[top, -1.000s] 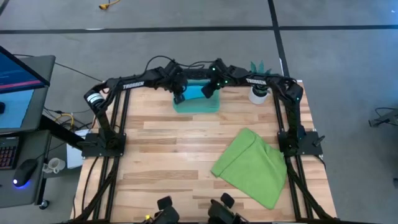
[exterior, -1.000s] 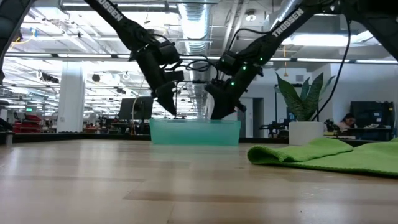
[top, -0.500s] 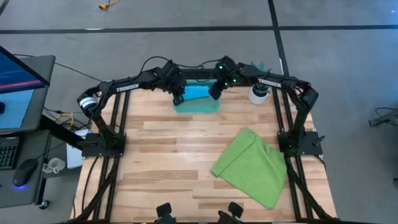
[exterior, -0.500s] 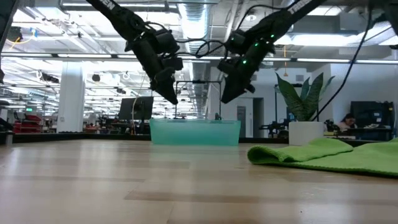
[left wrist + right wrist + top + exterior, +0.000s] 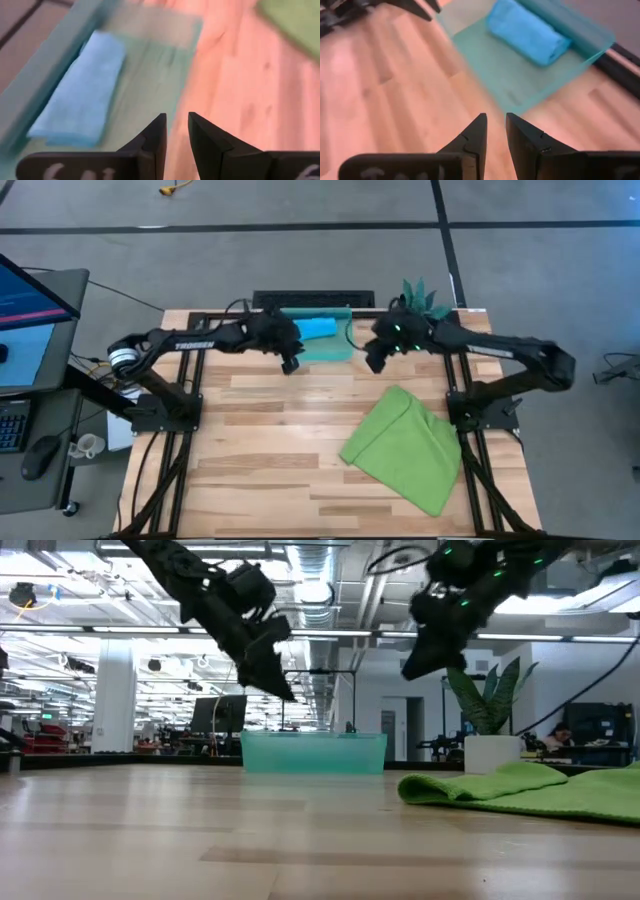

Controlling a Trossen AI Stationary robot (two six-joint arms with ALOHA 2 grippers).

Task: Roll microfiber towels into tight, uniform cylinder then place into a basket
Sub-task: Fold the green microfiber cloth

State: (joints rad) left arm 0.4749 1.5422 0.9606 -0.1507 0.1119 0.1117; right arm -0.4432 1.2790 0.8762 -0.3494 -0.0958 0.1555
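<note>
High view: you have the left gripper [image 5: 290, 363] hanging off the near-left corner of the basket [image 5: 340, 351], and the right gripper [image 5: 374, 361] off its near-right corner; neither touches it. The rolled blue towel [image 5: 317, 327] lies inside the basket, beyond both sets of fingers. The green towel [image 5: 405, 446] lies spread on the table [image 5: 250, 450], nearer than the right fingers.

Low view: both grippers hang above the basket [image 5: 313, 752], left gripper [image 5: 277, 685] and right gripper [image 5: 415, 665], with nothing between their fingers.

Left wrist view: your left fingers [image 5: 152, 140] stand a narrow gap apart, holding nothing; the blue towel [image 5: 82, 92] lies in the basket [image 5: 35, 90] ahead of them.

Right wrist view: your right fingers [image 5: 472, 137] are likewise slightly apart and empty, the blue roll [image 5: 527, 32] in the basket [image 5: 592, 40] ahead
</note>
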